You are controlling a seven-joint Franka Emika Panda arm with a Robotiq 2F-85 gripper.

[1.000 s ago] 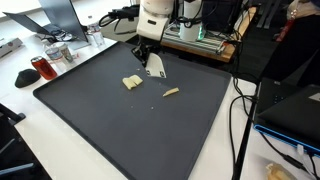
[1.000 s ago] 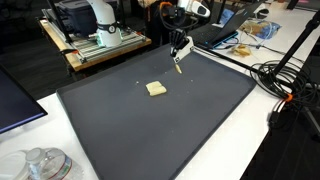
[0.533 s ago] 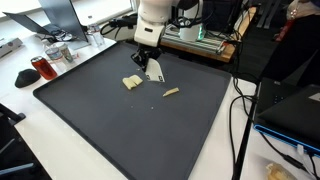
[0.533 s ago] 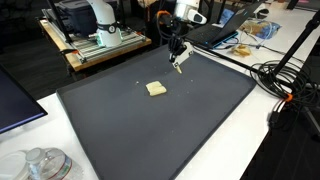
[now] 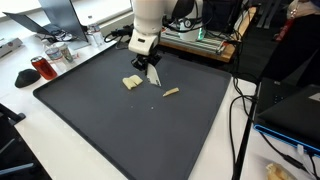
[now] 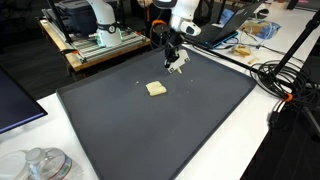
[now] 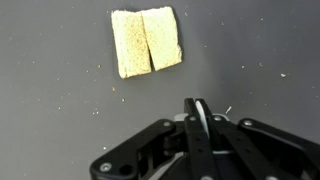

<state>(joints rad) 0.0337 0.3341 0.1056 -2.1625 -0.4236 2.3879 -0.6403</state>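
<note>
Starting nearest, in an exterior view: the flat dark grey mat (image 5: 120, 130) covers most of the white worktop (image 5: 30, 130). A small, thin tan scrap (image 5: 171, 92) lies on it, a bit right of centre. Slightly farther and to the left sits the squarish pale tan slab (image 5: 132, 82), which looks spongy or bready. The wrist view shows the tan slab (image 7: 146, 42) is really two halves lying side by side, touching.

What's changed in the last second: the robot's black gripper (image 5: 151, 72) has moved mostly down, and it's still just beside the slab, on its far right. The slab and scrap haven't budged. My read is that the work is closing in on the slab, which is untouched so far.

In the wrist view the gripper (image 7: 198, 110) has its jaws pressed tight on a thin white blade-like tool. The slab lies ahead and left of the tips, near but clearly apart. The tips don't touch the mat.
</note>
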